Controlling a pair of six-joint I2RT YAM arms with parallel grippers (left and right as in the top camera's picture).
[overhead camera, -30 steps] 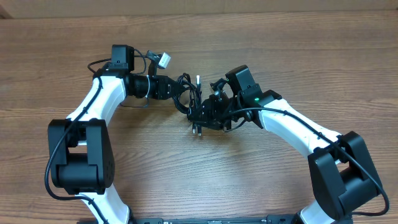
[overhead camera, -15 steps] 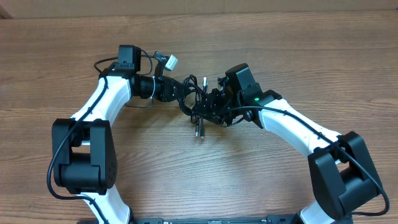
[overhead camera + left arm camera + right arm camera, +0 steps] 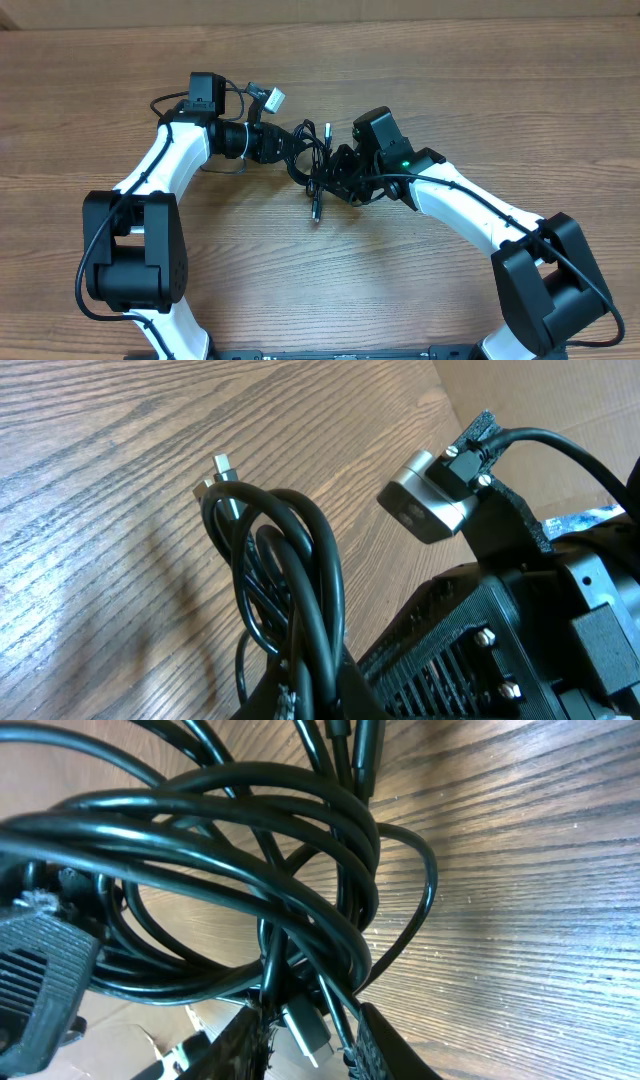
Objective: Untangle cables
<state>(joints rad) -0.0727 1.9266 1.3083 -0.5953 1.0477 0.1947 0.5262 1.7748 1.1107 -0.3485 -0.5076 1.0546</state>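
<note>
While both arms are meeting over the middle of the table (image 3: 470,90), the cables (image 3: 316,165) are hanging between them as one bunched knot, apparently raised off the wood. The left gripper (image 3: 293,150) is clamping tight on one side of the bunch. In its wrist view several loops are rising from between its jaws, with a silver-tipped plug (image 3: 221,464) sticking out at the top. The right gripper (image 3: 338,180) is gripping the opposite side, its fingers (image 3: 238,1055) partly closed around a few crossing strands and a small plug. One loose end (image 3: 317,208) is dangling toward the table.

Risks: because each gripper is pinching several strands at once, pulling the arms apart is likely to be tightening the knot rather than freeing a single cable. A sharp pull is also risking a strand slipping out of the wider right grip, or a plug catching inside a loop and straining its cord. No cable is lying separate yet.
</note>
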